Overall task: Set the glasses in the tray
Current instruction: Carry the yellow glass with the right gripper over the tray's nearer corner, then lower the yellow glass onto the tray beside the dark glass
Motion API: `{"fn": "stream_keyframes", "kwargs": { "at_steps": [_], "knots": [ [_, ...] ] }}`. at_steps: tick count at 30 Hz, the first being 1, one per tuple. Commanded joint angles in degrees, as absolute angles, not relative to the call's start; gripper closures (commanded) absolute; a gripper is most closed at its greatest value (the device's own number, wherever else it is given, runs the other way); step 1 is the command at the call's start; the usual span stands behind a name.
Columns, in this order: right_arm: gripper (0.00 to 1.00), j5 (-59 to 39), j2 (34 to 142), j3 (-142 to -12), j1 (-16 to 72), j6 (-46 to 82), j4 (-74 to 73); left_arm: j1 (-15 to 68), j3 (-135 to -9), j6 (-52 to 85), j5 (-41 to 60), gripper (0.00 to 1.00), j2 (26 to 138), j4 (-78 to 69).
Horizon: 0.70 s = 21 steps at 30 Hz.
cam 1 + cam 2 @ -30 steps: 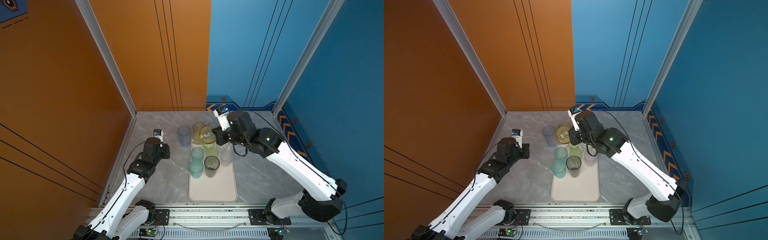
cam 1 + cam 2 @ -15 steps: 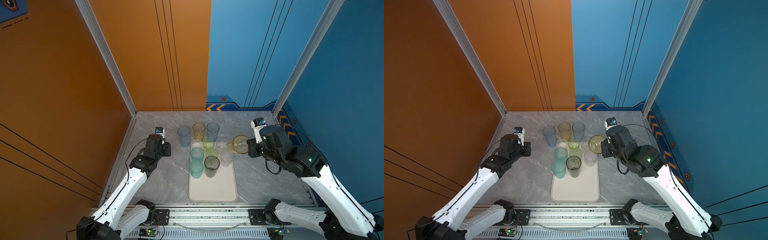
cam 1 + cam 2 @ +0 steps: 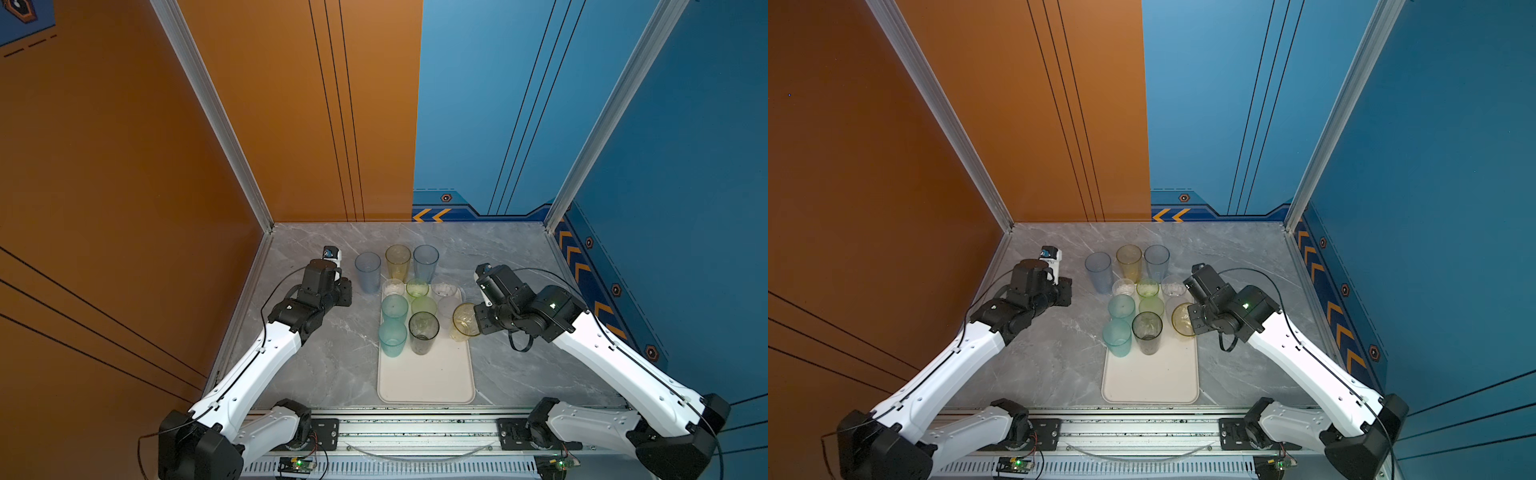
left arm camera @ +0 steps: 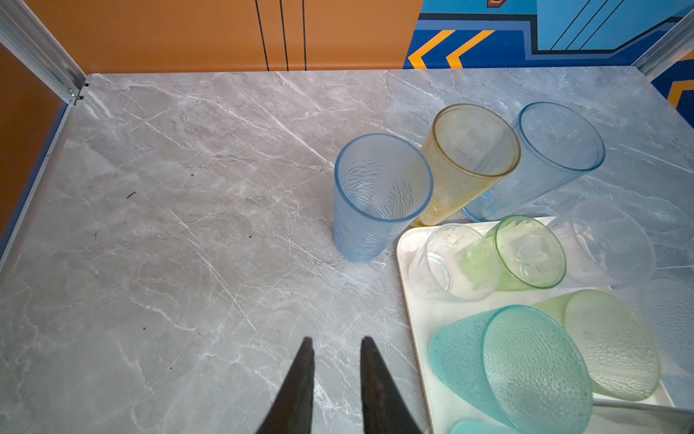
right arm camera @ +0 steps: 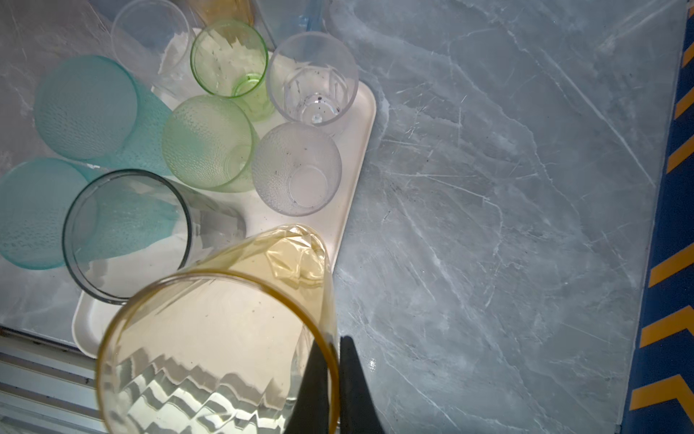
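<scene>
Right wrist: pincer tight on glass

A grey, pale-veined marble desk filled the floor of a walled booth. The left wall and the orange back panel carried thin dark lines, as did the blue back panel beside the blue right wall. Aluminium posts stood at both back corners. Yellow chevrons ran along a dark-blue band at the foot of the blue panels. A metal rail edged the desk's near side. The light was even, the shadows soft.
</scene>
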State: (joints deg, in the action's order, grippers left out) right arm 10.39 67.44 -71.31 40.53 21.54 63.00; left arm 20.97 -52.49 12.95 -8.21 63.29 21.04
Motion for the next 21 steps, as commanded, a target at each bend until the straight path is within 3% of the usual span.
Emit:
{"fn": "stream_keyframes", "kwargs": {
  "at_steps": [1, 21],
  "knots": [
    [1.0, 8.95, 68.36, -70.32, 40.64, 22.41, 61.44, 21.79, -54.86, 12.57, -9.92, 0.76, 64.15, 22.76],
    [1.0, 5.36, 69.99, -68.92, 40.61, 21.67, 60.67, 22.15, -56.1, 12.39, -9.68, 0.74, 66.17, 23.37]
  ]
}}
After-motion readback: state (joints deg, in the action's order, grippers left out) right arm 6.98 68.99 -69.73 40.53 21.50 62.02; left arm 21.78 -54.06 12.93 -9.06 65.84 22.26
